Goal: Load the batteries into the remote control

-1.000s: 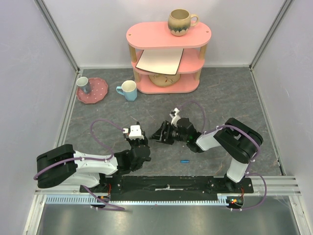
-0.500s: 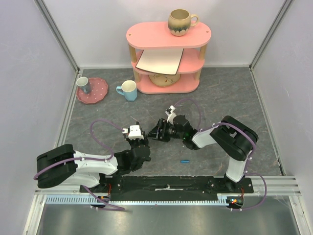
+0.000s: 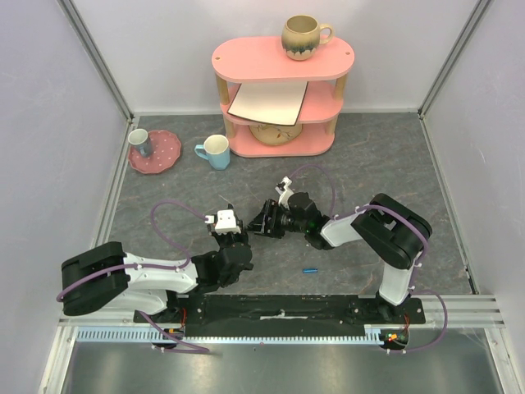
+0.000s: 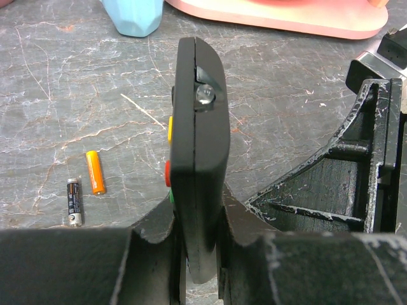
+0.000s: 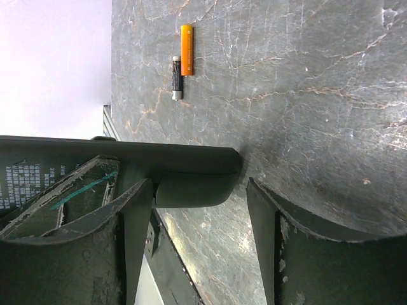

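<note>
My left gripper (image 4: 198,219) is shut on the black remote control (image 4: 197,140) and holds it edge-on above the table, coloured buttons on its left side. In the top view, the left gripper (image 3: 235,246) sits at centre left. My right gripper (image 3: 264,222) is open, and its fingers straddle the remote's far end (image 5: 191,175), which touches its left finger (image 5: 137,210). An orange battery (image 4: 95,171) and a dark battery (image 4: 74,202) lie side by side on the table left of the remote. Both also show in the right wrist view, orange (image 5: 186,49) and dark (image 5: 177,77). A small blue battery (image 3: 310,269) lies near the right arm.
A pink three-tier shelf (image 3: 283,98) with a mug (image 3: 303,37) on top stands at the back. A light blue mug (image 3: 216,152) and a pink plate (image 3: 164,156) holding a cup stand at the back left. White walls close in both sides.
My right gripper has moved left toward the left gripper and now has its open fingers around the remote's end. The left arm has not moved.
</note>
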You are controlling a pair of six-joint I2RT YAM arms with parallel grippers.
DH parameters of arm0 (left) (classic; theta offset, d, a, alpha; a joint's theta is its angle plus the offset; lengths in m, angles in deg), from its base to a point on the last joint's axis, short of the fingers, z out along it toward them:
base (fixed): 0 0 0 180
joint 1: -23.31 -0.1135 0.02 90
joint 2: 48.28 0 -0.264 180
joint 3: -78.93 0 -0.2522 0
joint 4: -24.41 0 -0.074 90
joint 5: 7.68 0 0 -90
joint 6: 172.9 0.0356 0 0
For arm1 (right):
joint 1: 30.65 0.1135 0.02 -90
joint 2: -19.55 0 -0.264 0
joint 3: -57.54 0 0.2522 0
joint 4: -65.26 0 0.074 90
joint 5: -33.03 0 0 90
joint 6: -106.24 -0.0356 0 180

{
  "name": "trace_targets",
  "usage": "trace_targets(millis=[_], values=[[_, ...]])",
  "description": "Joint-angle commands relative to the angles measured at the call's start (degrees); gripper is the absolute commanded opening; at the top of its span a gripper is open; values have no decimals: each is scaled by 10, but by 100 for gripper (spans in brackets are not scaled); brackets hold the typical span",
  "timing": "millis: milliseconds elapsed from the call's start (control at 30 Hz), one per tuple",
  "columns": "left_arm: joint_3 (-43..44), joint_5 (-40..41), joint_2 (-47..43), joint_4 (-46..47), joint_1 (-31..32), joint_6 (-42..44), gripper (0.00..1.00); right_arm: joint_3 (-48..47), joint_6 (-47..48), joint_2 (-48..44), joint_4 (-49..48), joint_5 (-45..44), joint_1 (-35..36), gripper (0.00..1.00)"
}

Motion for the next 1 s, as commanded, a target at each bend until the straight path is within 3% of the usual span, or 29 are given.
trace_targets(millis=[0, 367, 600, 967], values=[[-1, -21, 10, -11, 5, -24, 2, -18, 11, 14, 3, 1, 12, 70], [-2, -31, 14, -10, 6, -29, 2, -28, 4, 12, -10, 7, 16, 73], [0, -35, 15, -10, 7, -29, 2, -41, 20, 19, 34, 5, 21, 60], [0, -24, 16, -5, 6, -19, 2, -42, 36, 22, 90, -7, 21, 50]])
